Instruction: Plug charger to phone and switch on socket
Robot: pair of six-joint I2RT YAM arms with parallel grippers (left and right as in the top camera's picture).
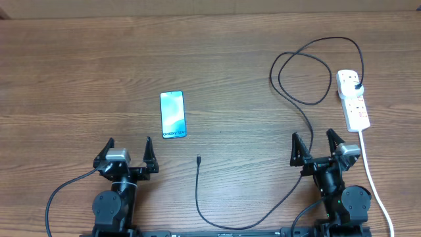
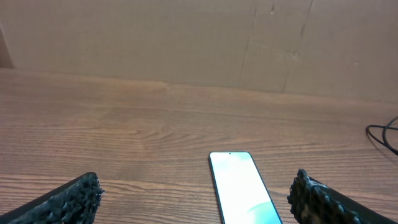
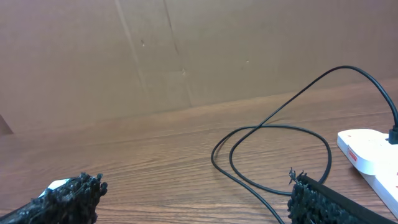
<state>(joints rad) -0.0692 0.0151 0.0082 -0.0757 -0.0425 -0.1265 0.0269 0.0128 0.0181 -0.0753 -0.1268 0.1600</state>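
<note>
- Brown wood-grain table (image 1: 79, 72) carries everything. The phone (image 1: 173, 115) lies flat on it with its screen lit pale blue, and dark lettering runs along the short edge nearest the arms.
- The left gripper (image 1: 129, 142) sits nearer the arms than the phone and a little to its left. Its jaws are spread wide with nothing between them. In the left wrist view the phone lies between the two black fingers (image 2: 74, 198) and touches neither.
- The right gripper (image 1: 313, 135) is well to the right of the phone, equally wide apart and empty.
- The charger (image 1: 198, 187) has its connector tip (image 1: 198, 158) lying on the wood near the phone's lettered edge, slightly to the right and clear of the phone. From there the cable runs toward the arms, curves off to the right past the right gripper, and makes a loose loop far to the phone's right.
- Its black plug (image 1: 356, 84) sits in the socket (image 1: 355, 108), a white strip farther right of the phone than anything else. Whether the red-marked switches are on cannot be told.
- A thick white cord (image 1: 371, 171) trails from the strip toward the arms.
</note>
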